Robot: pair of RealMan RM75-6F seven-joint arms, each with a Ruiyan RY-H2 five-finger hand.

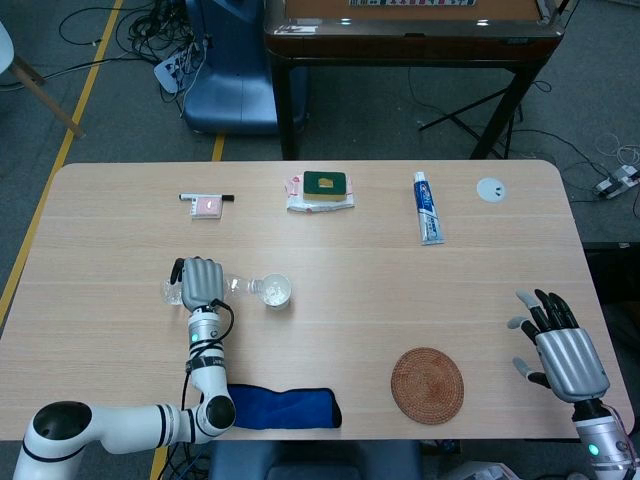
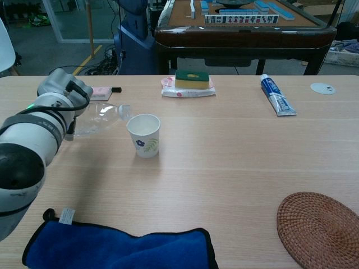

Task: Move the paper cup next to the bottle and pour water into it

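A white paper cup (image 1: 276, 290) (image 2: 144, 134) with a flower print stands upright on the left half of the table. My left hand (image 1: 200, 283) (image 2: 60, 93) grips a clear plastic bottle (image 1: 238, 285) (image 2: 104, 118) just left of the cup. The bottle lies close to level, its mouth pointing right towards the cup and reaching the rim. My right hand (image 1: 558, 346) hovers open at the table's near right corner, fingers spread, holding nothing; the chest view does not show it.
A blue cloth (image 2: 123, 246) lies at the near edge and a woven coaster (image 2: 320, 227) at near right. Along the far side are a pink eraser with a pen (image 2: 104, 91), a sponge on a packet (image 2: 190, 79), a toothpaste tube (image 2: 277, 95) and a white disc (image 2: 323, 88).
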